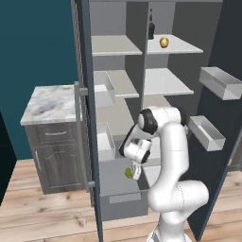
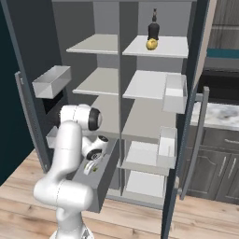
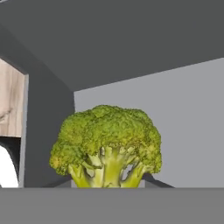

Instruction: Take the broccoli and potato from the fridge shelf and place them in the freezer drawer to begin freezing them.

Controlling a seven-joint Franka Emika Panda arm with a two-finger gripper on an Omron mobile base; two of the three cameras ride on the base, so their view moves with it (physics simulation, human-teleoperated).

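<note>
**Broccoli Held Over the Open Freezer Drawer**

Nearest the base, the gripper [image 1: 134, 172] hung low inside the pulled-out freezer drawer [image 1: 124, 204], its jaws clamped on the broccoli [image 1: 128, 173]. In the hand view the broccoli [image 3: 106, 145] sat close at the fingertips, stalk at the bottom of the picture and florets at the top, with the grey inner walls of the drawer [image 3: 183, 122] behind it. From the right base view the gripper [image 2: 91, 167] pointed down into the same drawer [image 2: 105, 179], and a speck of yellow-green showed at its tip. Whether the broccoli touched the drawer floor could not be told. Nothing else could be made out in the drawer.

Beyond the arm stood the open fridge with its pale shelves. On the top shelf [image 1: 182, 46] of the right-hand column rested the potato [image 1: 164, 42], one golden-yellow ball, with a single dark bottle [image 1: 151, 28] just behind it.

Four translucent door bins could be counted: two on the right-hand door, an upper bin [image 1: 220, 82] and a lower bin [image 1: 206, 133], and two on the left-hand door [image 1: 104, 90] and [image 1: 106, 140]. None showed any contents.

To the far left stood one grey cabinet with a marble counter [image 1: 51, 102].
</note>
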